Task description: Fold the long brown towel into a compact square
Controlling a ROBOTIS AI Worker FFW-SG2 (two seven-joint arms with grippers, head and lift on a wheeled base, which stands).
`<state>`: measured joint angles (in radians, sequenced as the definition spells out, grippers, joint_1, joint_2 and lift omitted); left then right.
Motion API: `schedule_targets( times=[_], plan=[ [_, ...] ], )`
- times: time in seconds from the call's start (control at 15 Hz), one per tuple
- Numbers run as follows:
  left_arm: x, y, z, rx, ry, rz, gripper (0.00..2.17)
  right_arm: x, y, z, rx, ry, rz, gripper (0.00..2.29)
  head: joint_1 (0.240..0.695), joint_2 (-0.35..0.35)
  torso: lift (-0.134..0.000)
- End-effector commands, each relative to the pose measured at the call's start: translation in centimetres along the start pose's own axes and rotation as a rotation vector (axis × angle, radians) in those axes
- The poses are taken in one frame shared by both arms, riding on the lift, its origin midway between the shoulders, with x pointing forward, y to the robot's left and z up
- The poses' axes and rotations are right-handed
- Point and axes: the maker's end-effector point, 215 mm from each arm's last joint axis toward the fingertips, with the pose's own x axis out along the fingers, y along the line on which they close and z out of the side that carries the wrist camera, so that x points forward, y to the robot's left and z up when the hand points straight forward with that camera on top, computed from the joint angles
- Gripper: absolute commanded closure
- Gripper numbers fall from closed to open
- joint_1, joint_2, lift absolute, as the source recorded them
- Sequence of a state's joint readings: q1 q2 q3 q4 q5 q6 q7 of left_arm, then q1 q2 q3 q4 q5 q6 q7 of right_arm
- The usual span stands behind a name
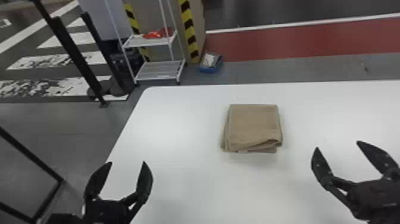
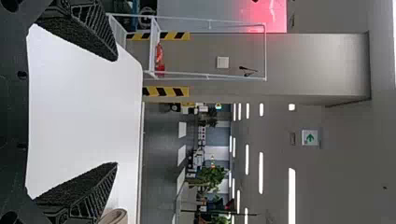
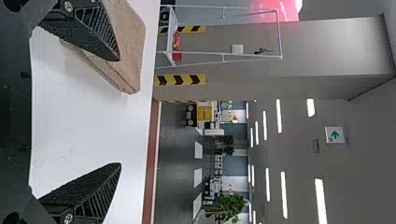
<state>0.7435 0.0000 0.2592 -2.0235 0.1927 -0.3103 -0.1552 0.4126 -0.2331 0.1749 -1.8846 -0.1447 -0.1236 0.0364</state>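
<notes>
- Two flat black fingers of the left gripper [image 1: 127, 162] are spread wide; nothing is pinched between them, and no contact with the towel is seen.
- Left gripper is seen by the table's left edge, at the lower left of the head view, well apart from the towel.
- Right gripper [image 1: 337, 144] is also spread wide, its gap left unfilled; it is placed to the right of the towel and nearer the robot, not touching it.
- The same wide spread is shown for each in its own wrist view.
- Brown fabric towel [image 1: 253, 122], folded into a thick, roughly square stack, is laid flat on the white smooth-topped table [image 1: 178, 125], between the two grippers' sides but farther out.
- Lower layers are left peeking out along the towel's left side; the near edge is uneven, with a slanted, rumpled fold toward the near right corner.
- Behind the table, a white metal rack [image 1: 162, 72] is seen standing on the floor, with a red item [image 1: 156, 33] held on its upper shelf; a blue container [image 1: 209, 69] is set beside it.
</notes>
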Motion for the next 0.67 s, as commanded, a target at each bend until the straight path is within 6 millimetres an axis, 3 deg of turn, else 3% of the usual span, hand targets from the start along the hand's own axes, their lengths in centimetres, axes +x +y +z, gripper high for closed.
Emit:
schedule_targets(
  times=[0.0,0.6],
  plan=[
    [0.27,-0.12,-0.19,-0.003,0.002,-0.003,0.07,0.01,0.13,-0.14,0.003,0.004,0.001,0.08,0.695,0.254,-0.123],
    [1.09,0.00,-0.77,-0.017,0.006,-0.002,0.07,0.16,0.93,-0.88,0.009,0.022,0.007,0.08,0.695,0.256,-0.123]
  ],
)
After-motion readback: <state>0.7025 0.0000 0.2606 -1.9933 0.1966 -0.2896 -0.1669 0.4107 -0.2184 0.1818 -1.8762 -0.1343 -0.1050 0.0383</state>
